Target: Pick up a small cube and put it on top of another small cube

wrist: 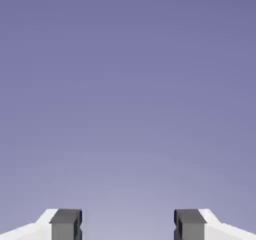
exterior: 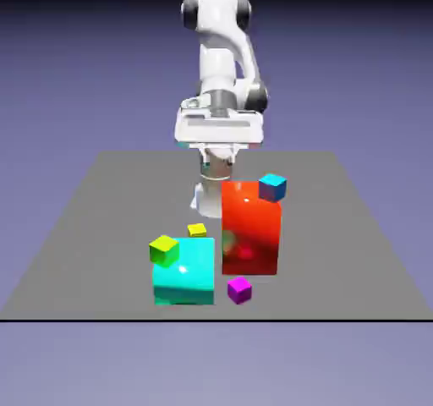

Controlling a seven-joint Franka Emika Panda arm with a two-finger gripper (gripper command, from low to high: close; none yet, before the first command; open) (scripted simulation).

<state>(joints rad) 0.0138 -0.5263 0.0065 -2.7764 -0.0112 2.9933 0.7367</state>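
Several small cubes lie on the grey table (exterior: 101,227). A lime cube (exterior: 164,249) overlaps the upper left corner of a large cyan block (exterior: 186,273). A yellow cube (exterior: 197,229) lies just behind that block, and a magenta cube (exterior: 239,289) sits at its front right. A blue cube (exterior: 272,187) shows at the top right corner of a tall red block (exterior: 251,227). My white hand (exterior: 220,130) hangs high above the table, behind all of them. In the hand view my gripper (wrist: 127,226) is open, with only the backdrop between its grey fingertips (wrist: 66,224).
The big red and cyan blocks stand side by side in the table's middle. The arm's base (exterior: 207,194) stands just behind the red block. The table's front edge (exterior: 211,319) runs close to the magenta cube.
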